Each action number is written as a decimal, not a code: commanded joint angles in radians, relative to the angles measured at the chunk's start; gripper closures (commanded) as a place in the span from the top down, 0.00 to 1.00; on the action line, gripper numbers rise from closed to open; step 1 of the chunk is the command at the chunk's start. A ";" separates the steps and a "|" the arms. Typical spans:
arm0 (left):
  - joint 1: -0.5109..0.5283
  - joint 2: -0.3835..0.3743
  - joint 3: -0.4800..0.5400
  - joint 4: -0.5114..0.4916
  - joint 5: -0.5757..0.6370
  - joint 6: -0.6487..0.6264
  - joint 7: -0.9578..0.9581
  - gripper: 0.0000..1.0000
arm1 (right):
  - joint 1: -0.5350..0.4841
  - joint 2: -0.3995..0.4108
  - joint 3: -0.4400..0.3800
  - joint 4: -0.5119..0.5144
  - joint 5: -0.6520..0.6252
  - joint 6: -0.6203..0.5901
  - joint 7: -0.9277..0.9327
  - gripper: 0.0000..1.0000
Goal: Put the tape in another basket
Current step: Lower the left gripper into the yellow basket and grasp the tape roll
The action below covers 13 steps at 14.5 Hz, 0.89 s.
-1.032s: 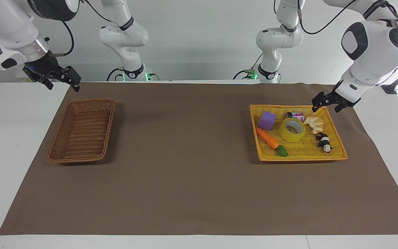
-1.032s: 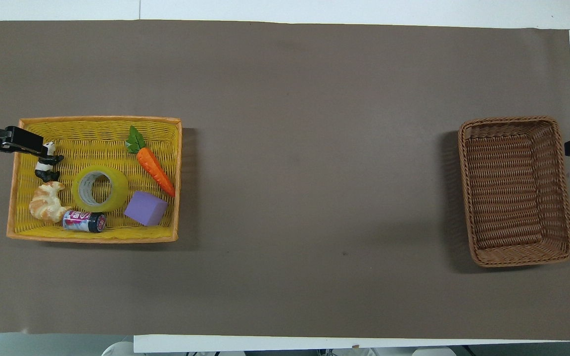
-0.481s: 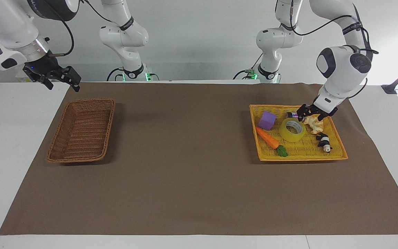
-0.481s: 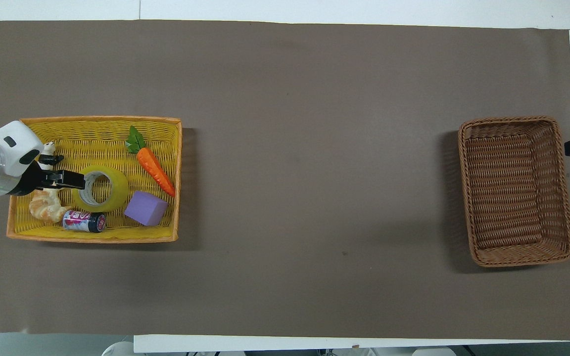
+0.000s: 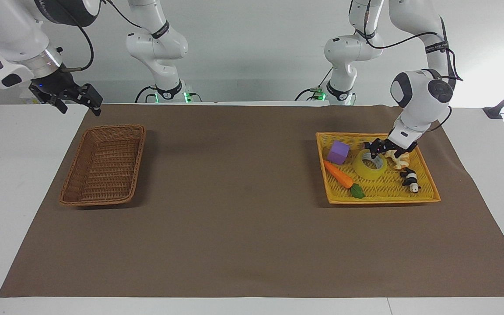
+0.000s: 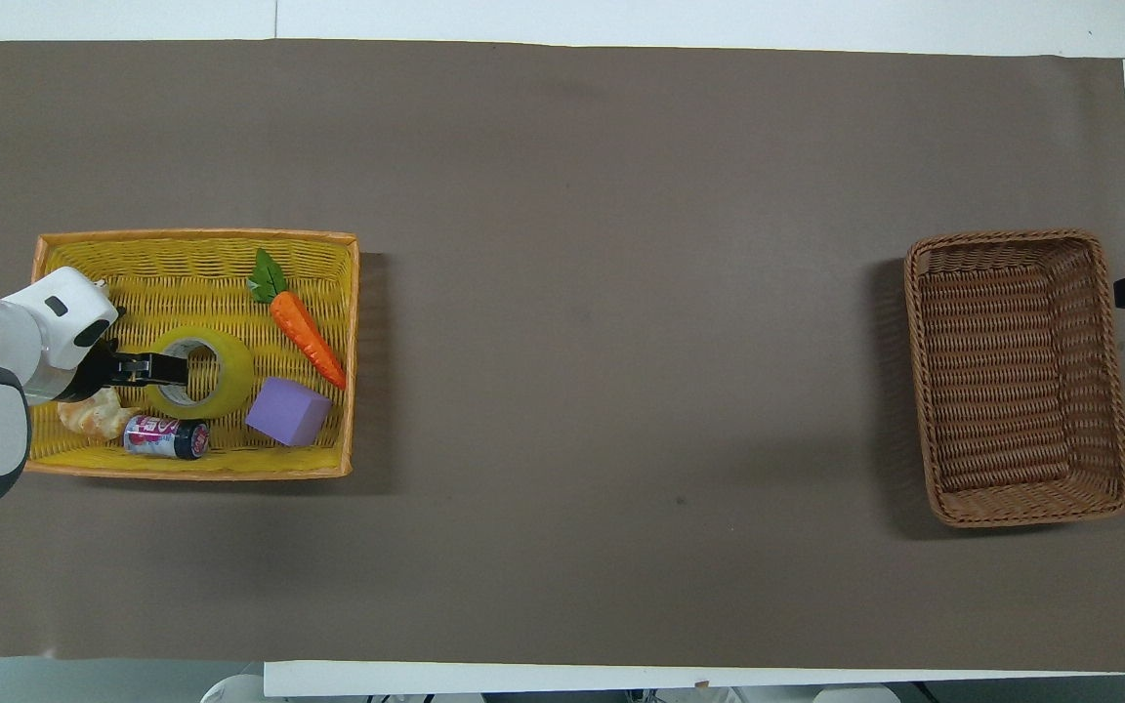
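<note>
Two baskets sit well apart on the desk. Left end effector [image 5: 375, 150] hovers, fingers spread, at the tape [image 5: 369, 165] in the yellow basket [image 5: 383, 197]: reaching step. Next, close, lift, carry to the brown basket [image 5: 103, 164] (right end effector [image 5: 77, 99] waits there, open).

Surfaces I saw, materials only.
Tape [image 5: 369, 164] looked like glossy translucent plastic on a matt white core; both the brown basket [image 5: 103, 164] and the yellow basket [image 5: 383, 192] were rough woven wicker. Table cover [image 5: 243, 227] read as matt brown paper or cloth, I couldn't tell which. Purple cube [image 5: 338, 152] matt; arm shells [image 5: 418, 89] glossy white plastic.
</note>
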<state>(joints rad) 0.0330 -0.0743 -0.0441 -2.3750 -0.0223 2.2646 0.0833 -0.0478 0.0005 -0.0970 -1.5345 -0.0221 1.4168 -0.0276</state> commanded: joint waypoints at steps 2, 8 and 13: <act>0.007 0.021 -0.003 -0.012 -0.007 0.041 -0.007 0.91 | -0.012 -0.014 0.010 -0.016 0.005 -0.001 -0.009 0.99; -0.010 0.071 -0.005 -0.012 -0.007 0.066 -0.042 0.59 | -0.012 -0.014 0.010 -0.016 0.005 -0.001 -0.009 0.99; -0.007 0.105 -0.005 -0.010 -0.007 0.069 -0.039 0.26 | -0.012 -0.014 0.010 -0.016 0.005 -0.001 -0.009 0.99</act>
<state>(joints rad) 0.0318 0.0210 -0.0500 -2.3757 -0.0223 2.3051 0.0571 -0.0478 0.0005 -0.0970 -1.5345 -0.0221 1.4168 -0.0276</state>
